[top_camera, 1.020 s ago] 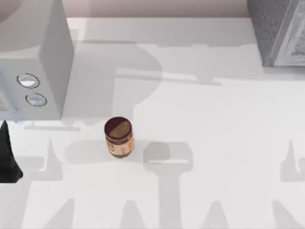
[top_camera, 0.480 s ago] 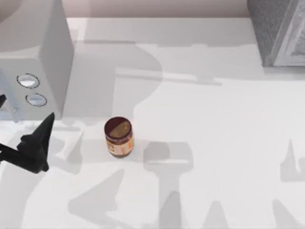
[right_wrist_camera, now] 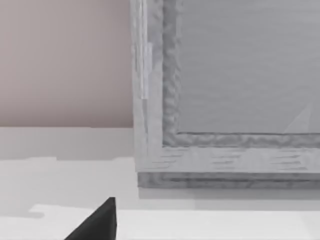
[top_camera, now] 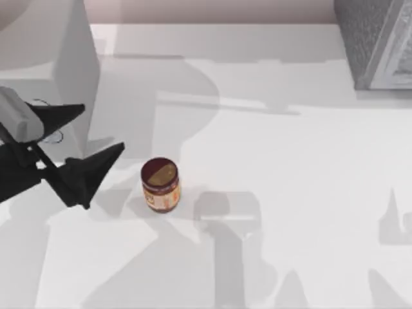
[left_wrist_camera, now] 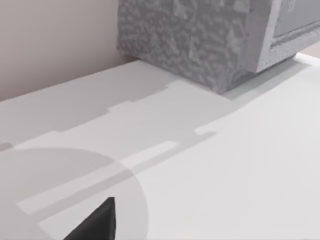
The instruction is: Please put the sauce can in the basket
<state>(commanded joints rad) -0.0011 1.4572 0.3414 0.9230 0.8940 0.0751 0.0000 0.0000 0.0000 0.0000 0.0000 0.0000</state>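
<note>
1. Top view: left claw (top_camera: pixel 96 132), dark fingers spread wide, hangs just left of the small upright sauce can with maroon top and orange-tan label (top_camera: pixel 160 185), not touching.
2. Step judged: approach before the grasp. Next move calls for bracketing the can, then pinching.
3. White bench (top_camera: pixel 290 161); grey speckled box (top_camera: pixel 373 42) far right, pale appliance (top_camera: pixel 61 71) far left, beige wall behind. No basket spotted.

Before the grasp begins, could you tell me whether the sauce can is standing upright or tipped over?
Upright: in the top view the sauce can shows its round maroon top above its label, standing on the table.
</note>
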